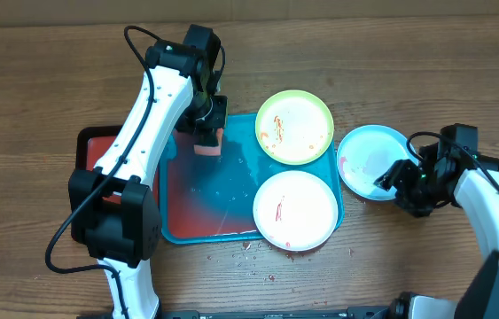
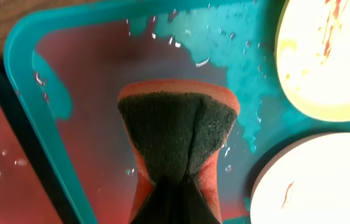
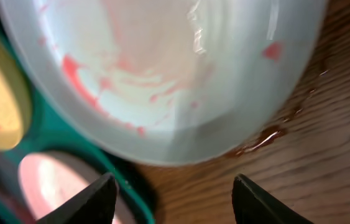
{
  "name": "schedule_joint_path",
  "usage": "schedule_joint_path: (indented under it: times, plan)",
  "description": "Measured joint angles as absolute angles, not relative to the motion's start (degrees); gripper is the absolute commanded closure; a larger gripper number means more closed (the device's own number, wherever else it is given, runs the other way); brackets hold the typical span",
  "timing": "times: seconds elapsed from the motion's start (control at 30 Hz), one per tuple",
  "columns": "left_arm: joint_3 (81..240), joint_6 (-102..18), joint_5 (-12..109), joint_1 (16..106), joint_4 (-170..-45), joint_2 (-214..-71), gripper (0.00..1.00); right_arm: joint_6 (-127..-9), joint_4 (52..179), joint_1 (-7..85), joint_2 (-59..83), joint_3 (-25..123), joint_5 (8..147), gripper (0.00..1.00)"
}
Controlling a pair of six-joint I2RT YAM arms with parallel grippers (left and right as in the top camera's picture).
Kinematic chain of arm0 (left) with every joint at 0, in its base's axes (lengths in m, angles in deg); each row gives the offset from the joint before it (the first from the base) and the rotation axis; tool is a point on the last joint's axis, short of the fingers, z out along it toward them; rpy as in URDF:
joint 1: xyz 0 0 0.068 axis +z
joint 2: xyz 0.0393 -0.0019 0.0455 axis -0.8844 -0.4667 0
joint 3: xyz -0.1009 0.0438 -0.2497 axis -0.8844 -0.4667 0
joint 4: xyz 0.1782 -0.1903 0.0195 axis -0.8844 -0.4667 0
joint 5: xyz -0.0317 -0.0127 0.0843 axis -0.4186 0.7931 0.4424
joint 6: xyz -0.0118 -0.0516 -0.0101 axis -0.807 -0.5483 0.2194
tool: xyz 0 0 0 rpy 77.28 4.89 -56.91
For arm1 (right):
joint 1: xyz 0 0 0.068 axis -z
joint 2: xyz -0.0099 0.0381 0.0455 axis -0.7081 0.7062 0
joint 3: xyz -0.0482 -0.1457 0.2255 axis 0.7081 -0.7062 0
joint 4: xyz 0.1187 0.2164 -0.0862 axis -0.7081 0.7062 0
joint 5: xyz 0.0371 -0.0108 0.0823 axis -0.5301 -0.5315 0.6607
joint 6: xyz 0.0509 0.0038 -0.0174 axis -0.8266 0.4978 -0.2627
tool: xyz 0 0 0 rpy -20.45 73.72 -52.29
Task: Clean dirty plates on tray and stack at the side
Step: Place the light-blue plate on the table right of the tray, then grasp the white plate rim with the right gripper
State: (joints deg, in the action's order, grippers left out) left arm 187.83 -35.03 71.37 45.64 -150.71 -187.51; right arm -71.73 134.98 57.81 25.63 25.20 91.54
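While your left gripper point(image 1: 206, 133) is clamped on the sponge point(image 1: 207, 144), pinching its dark scouring face into a crease, it holds that sponge over the far left part of the tray point(image 1: 178, 232); you can see the tray floor wet and smeared reddish around it; whether the sponge touches the floor, you cannot tell. Your right gripper point(image 1: 389, 178) has its jaws spread with nothing between them, near the edge of the pale blue plate point(image 1: 366, 155); that plate sits on the table point(image 1: 426, 71) just beside the tray's right rim, with red smears inside. The yellow-green plate point(image 1: 294, 127) lies at the tray's far right corner; the white plate point(image 1: 295, 209) lies at the near right corner; both overhang the rim; both carry red streaks. A dark red tray point(image 1: 97, 151) lies just left of the turquoise one.
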Motion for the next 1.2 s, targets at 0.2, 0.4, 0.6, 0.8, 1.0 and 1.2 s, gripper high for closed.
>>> schedule_joint_path:
  times: [0.2, 0.4, 0.6, 0.8, 1.0, 1.2]
  plan:
    - [187.1, -35.2, 73.3, 44.0, -150.4, -186.8, 0.96, -69.5, 137.4, 51.3, 21.3, 25.4, 94.5, 0.39]
    - [182.3, -35.5, 76.4, 40.5, -145.8, -182.2, 0.95, -69.4, 137.3, 43.1, 21.3, 25.4, 92.6, 0.39]
    - [172.4, -36.2, 77.6, 40.6, -138.7, -174.2, 0.96, -70.8, 136.9, 36.6, 21.3, 25.4, 87.0, 0.46]
    - [159.0, -36.6, 77.6, 41.3, -126.5, -162.1, 0.96, -71.4, 135.4, 34.4, 21.7, 25.4, 85.6, 0.66]
    - [151.6, -36.6, 77.6, 41.3, -121.0, -156.3, 0.96, -71.5, 134.3, 30.2, 24.9, 25.4, 85.1, 0.67]
    - [148.8, -36.6, 77.6, 41.3, -120.8, -156.4, 0.96, -72.7, 134.3, 28.8, 28.3, 25.4, 82.5, 0.66]
